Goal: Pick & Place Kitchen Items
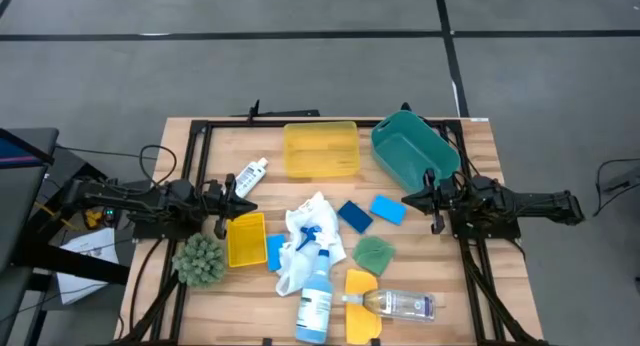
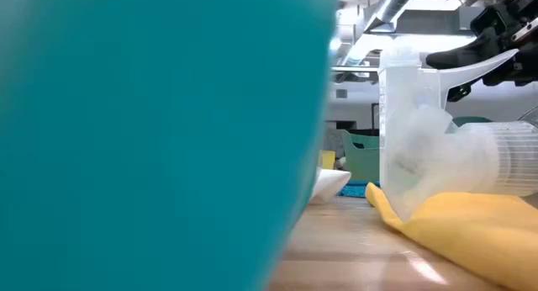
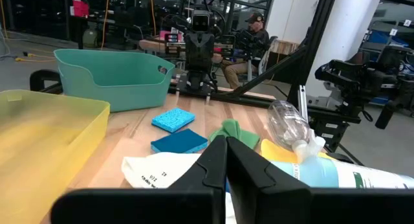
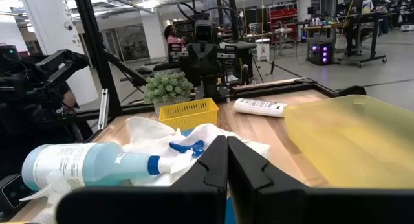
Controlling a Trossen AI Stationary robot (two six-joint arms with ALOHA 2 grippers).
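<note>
From above, we see the left hand [image 1: 226, 202] and right hand [image 1: 432, 200] closed on nothing at opposite edges of the surface [image 1: 480, 156], with the blue-liquid spray bottle [image 1: 316, 291] lying on the white cloth [image 1: 305, 236] between them. At table height, a teal wall [image 2: 160, 131] blocks most of our view beside the clear bottle [image 2: 429, 156] on a yellow cloth [image 2: 471, 224]. Our wrist views show blue sponges [image 3: 173, 119] lying flat near the teal bin [image 3: 110, 78].

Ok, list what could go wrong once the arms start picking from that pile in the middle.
The spray bottle lies on the white cloth, so pulling either may drag the other. The clear bottle lies on its side over the yellow cloth near the table edge and might roll off. Both the left gripper and right gripper are shut and must open first.
</note>
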